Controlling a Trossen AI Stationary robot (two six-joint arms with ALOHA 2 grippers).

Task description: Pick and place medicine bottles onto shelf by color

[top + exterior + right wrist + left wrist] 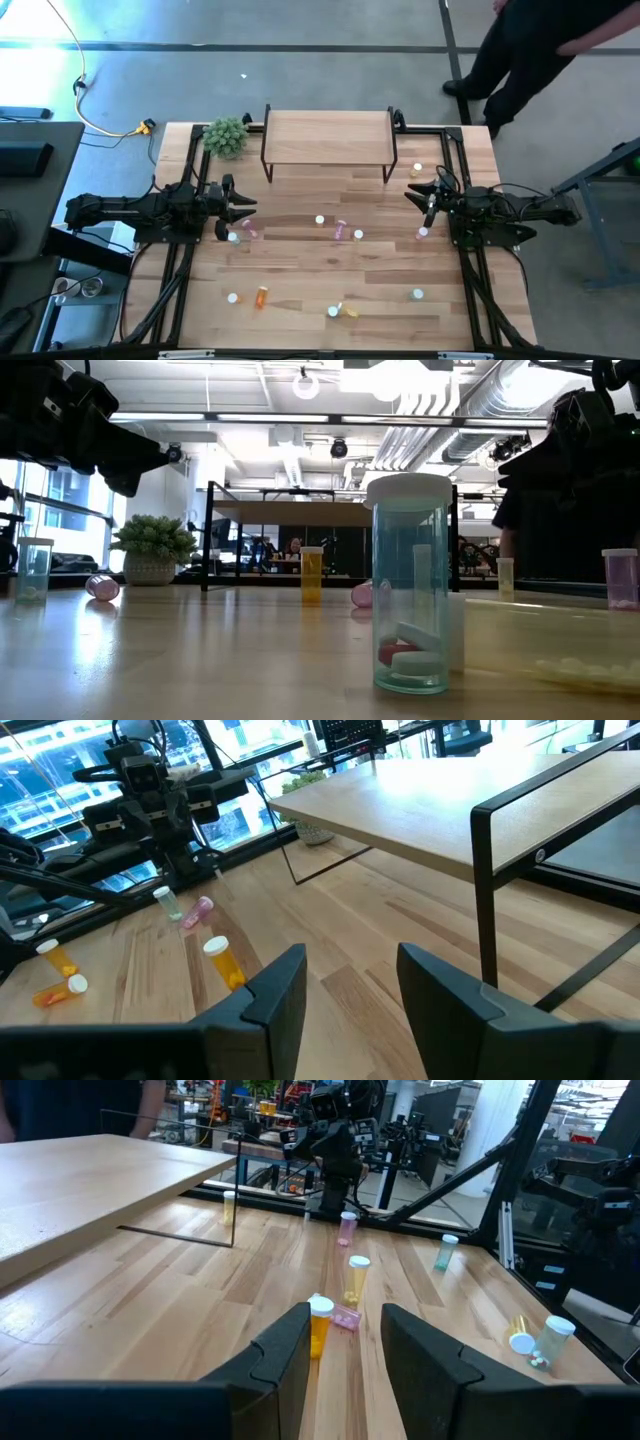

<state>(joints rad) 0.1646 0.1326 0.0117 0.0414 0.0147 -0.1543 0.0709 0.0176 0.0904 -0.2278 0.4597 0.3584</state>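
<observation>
The medicine bottles stand and lie scattered over the tabletop. A pink one [250, 231] lies near my left gripper, an orange one [262, 296] and a yellow one [345, 311] sit toward the near edge, and a yellow one [417, 170] stands by the shelf's right leg. The shelf [327, 138], a light-wood board on black legs, stands at the far middle with nothing on it. My left gripper [245, 205] hangs at the table's left side, open and pointing level toward the middle. My right gripper [412, 192] hangs open at the right side, facing it.
A green bushy plant [226, 136] stands left of the shelf. A person [530, 50] stands beyond the far right corner. In the low view a green bottle [408, 585] holding pills stands close to the camera. Black frame rails run along both table sides.
</observation>
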